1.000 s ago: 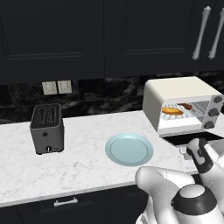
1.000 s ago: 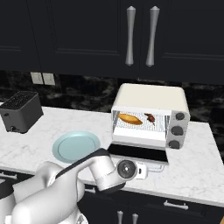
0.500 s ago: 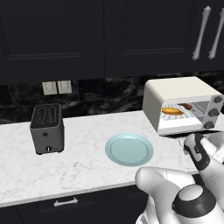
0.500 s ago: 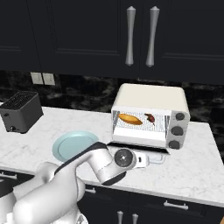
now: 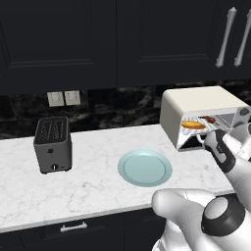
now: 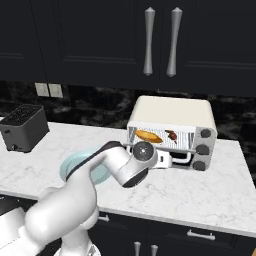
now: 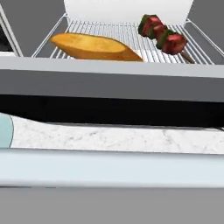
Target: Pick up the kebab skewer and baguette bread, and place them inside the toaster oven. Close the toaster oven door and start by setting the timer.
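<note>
The baguette bread [image 7: 94, 47] and the kebab skewer [image 7: 162, 37] are seen lying apart on the wire rack [image 7: 131, 33] inside the toaster oven [image 6: 172, 131], the loaf at 11 o'clock and the skewer at 1 o'clock in the hand view. The toaster oven door [image 7: 109, 94] is shown across that view, still open. The gripper [image 6: 167, 159] is placed just before the oven; its opening cannot be told. A pale blue plate [image 5: 145, 167] and a black toaster [image 5: 52, 144] on the bench [image 5: 88, 186] are shown by the left base view.
</note>
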